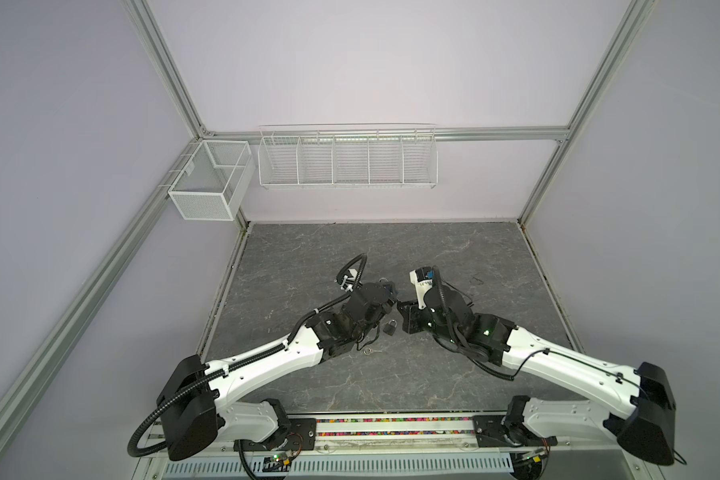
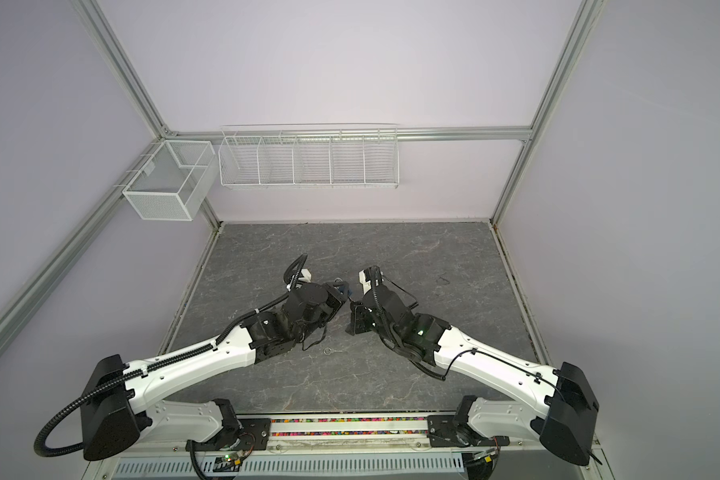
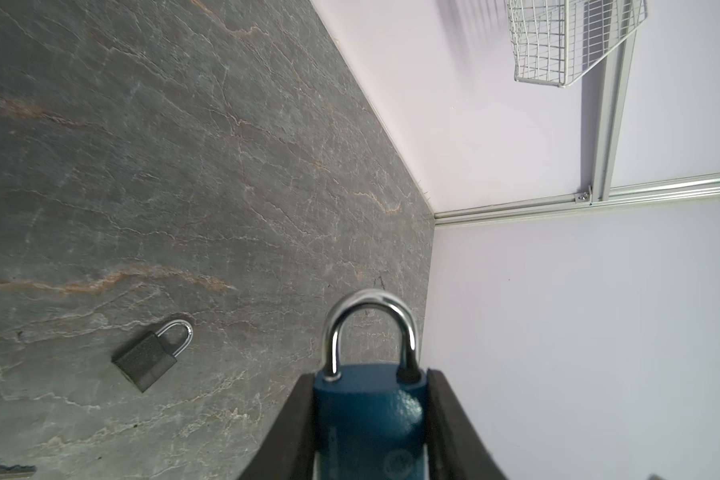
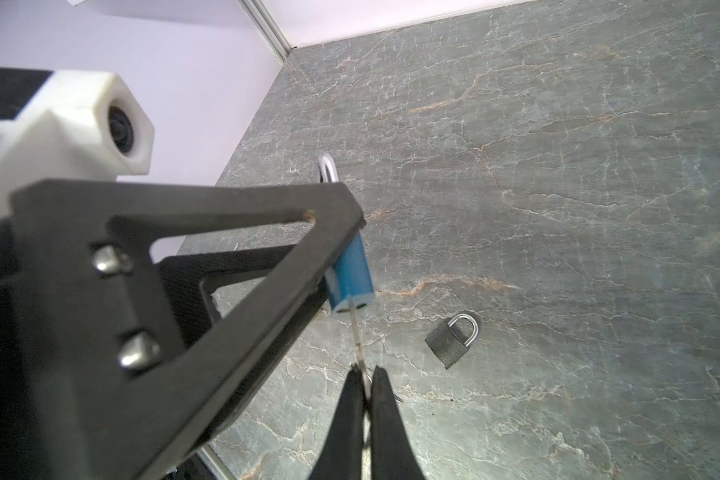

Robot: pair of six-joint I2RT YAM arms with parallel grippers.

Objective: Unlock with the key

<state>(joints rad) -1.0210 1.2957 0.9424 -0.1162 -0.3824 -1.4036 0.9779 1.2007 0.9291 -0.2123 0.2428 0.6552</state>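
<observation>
My left gripper (image 3: pixel 369 374) is shut on a blue padlock (image 3: pixel 368 411), its black fingers pressing both sides of the body. The silver shackle (image 3: pixel 368 324) points away from the wrist, with both legs down in the body. In the right wrist view the padlock (image 4: pixel 352 274) shows its underside. A thin silver key (image 4: pixel 355 328) runs from the keyhole to my right gripper (image 4: pixel 364 370), which is shut on the key's head. In both top views the two grippers meet over the middle of the table, left (image 1: pixel 391 296) and right (image 1: pixel 400 308).
A dark grey padlock (image 4: pixel 449 340) lies flat on the stone table (image 1: pixel 391 374) just below the grippers (image 1: pixel 389 328). A loose key on a ring (image 1: pixel 368 352) lies nearer the front. A wire rack (image 1: pixel 348 160) hangs on the back wall and a mesh basket (image 1: pixel 211 178) on the left wall.
</observation>
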